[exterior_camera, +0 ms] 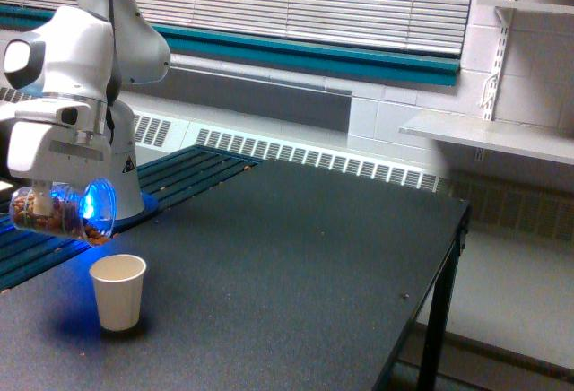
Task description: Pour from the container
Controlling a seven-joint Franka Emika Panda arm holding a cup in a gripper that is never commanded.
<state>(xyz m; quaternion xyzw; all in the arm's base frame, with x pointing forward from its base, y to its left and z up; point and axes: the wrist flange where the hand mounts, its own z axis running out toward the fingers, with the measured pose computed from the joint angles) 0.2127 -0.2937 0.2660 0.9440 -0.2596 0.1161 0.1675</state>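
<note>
I see my gripper clamped on the clear rounded plastic jar, tipped sideways above the off-white paper cup at near left.

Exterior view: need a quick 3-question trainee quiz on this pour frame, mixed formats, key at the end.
1. True or false: the clear jar held in the pincer is tipped onto its side, mouth toward the exterior view's right.
2. Multiple choice: the paper cup is A) lying on its side, B) standing upright on the black table, C) held in the pincer.
3. Fill in: the pieces visible inside the jar are ____ in colour.

Key: 1 true; 2 B; 3 brown.
</note>
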